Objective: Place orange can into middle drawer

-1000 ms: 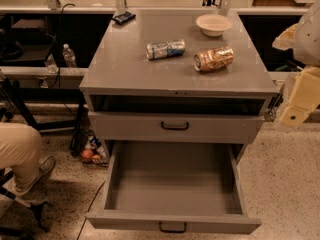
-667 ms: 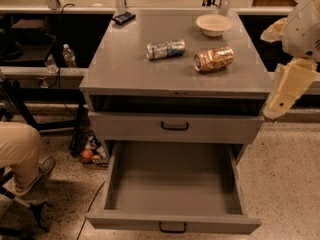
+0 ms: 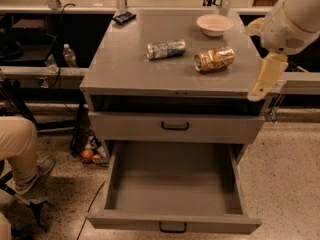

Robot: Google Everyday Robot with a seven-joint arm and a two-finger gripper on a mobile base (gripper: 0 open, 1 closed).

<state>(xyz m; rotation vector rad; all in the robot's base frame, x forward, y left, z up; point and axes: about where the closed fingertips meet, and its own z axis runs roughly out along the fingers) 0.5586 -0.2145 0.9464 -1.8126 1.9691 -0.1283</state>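
On the tabletop: the orange can (image 3: 214,59) is seen lying on its side toward the right side of the grey cabinet (image 3: 175,92), apart from everything else on it.
Camera view, gripper: the gripper (image 3: 263,79) is held just off the cabinet's right edge, higher than the top, on a cream arm; it is well apart from the can and nothing is carried. It is spread wide open.
Middle drawer: the middle drawer (image 3: 150,221), lowest in the cabinet, is pulled fully out toward the cabinet's front, and nothing is seen inside it.
Progress: the drawer is judged ready to receive. The can is not yet grasped. Reaching, gripping, carrying and lowering are all left to do.
Can material: thin metal, mottled orange-gold, silver ends, slightly dented; rolling on the smooth top is judged likely.
Cabinet material: matt grey sheet metal, flat top (image 3: 125,69), square edges, small black handles.
Drawer shape: wide, deep, straight-walled, flat-floored.
Other things on the cabinet: a blue-and-silver can (image 3: 166,49) lies at mid-top; a shallow pale bowl (image 3: 214,25) stands at the right rear corner.
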